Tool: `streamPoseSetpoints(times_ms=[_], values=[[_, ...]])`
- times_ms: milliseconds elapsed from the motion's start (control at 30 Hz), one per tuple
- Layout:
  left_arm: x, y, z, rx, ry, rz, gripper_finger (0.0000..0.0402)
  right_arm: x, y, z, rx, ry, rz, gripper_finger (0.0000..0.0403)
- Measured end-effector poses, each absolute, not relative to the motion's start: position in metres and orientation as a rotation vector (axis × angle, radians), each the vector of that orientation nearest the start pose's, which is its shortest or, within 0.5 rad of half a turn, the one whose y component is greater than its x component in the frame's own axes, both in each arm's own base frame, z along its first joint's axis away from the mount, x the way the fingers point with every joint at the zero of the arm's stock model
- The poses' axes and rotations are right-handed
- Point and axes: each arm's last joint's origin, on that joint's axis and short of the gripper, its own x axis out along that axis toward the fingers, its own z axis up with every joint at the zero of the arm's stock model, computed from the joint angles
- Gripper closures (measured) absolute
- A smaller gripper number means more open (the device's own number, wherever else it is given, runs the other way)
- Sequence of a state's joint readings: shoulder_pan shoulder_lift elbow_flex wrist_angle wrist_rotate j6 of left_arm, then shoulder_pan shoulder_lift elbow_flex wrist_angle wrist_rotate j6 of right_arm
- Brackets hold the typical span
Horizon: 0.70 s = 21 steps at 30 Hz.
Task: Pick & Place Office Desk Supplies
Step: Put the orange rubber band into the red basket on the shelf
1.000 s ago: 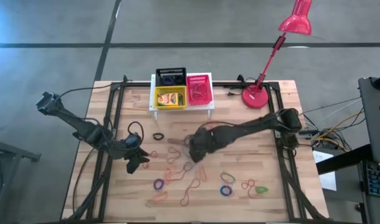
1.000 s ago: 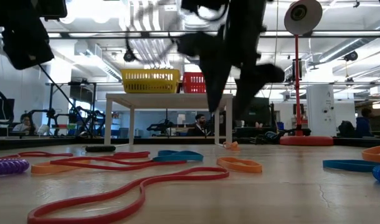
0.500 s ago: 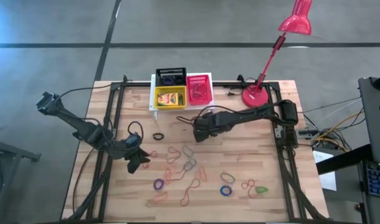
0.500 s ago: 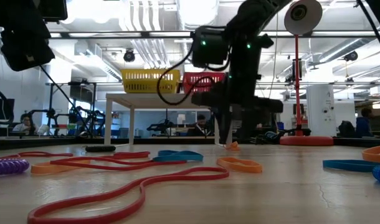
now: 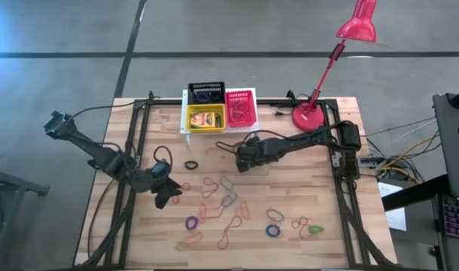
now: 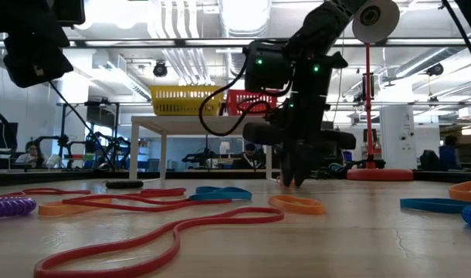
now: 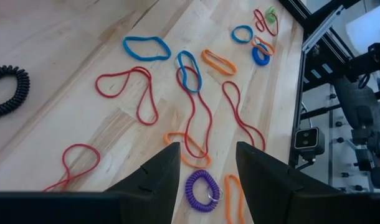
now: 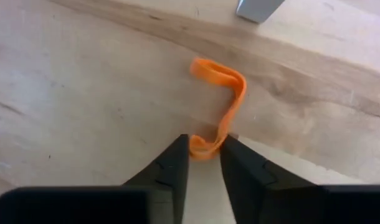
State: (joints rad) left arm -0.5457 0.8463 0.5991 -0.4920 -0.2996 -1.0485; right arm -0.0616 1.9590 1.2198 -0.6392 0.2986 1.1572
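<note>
My right gripper point(image 5: 241, 159) stands fingers down on the table in front of the white stand point(image 5: 186, 129), closing on a small orange rubber band point(image 8: 230, 93). My left gripper point(image 7: 205, 180) is open and empty, raised above the loose rubber bands point(image 5: 229, 199) in the table's middle; it shows at left centre in the high view point(image 5: 165, 194). The black basket point(image 5: 206, 92), yellow basket point(image 5: 193, 119) and red basket point(image 5: 241, 108) sit on the stand. A crayon box point(image 5: 207, 118) lies in the yellow basket. My right gripper is closing on the near end point(image 8: 205, 148) of the orange rubber band, which lies between its two fingertips. The fingers come from above, pointing down, with their tips at the tabletop point(image 6: 293, 181). The rest of the band lies slack and bent on the wood beyond the fingers.
The red desk lamp's base point(image 5: 308, 117) stands at the far right. A leg of the stand point(image 8: 257, 7) is just beyond the orange band. A black coil band point(image 5: 190, 165) lies left of my right gripper. Black frame rails point(image 5: 132, 150) run along both table sides.
My right gripper has gone from above the bands in the table's middle toward the far edge, then come down until its fingertips stand on the table at the orange band near the stand.
</note>
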Motion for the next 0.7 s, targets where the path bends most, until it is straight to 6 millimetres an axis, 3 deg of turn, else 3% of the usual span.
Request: streamPoseSetpoints(times_ms=[167,267,467,700], values=[[0.148,-0.08,0.235,-0.701,0.713,0.136,0.0241,0.358,-0.03,0.135,0.767,1.01,-1.034,0.0385],[0.148,-0.08,0.235,-0.704,0.713,0.137,0.0241,0.356,-0.021,0.145,0.742,1.021,-1.004,0.039],[0.148,-0.08,0.235,-0.704,0.713,0.137,0.0241,0.346,0.008,0.199,0.754,1.033,-0.821,0.0393],[0.148,-0.08,0.235,-0.688,0.713,0.131,0.0241,0.33,0.026,0.279,0.912,0.922,-0.514,0.0394]])
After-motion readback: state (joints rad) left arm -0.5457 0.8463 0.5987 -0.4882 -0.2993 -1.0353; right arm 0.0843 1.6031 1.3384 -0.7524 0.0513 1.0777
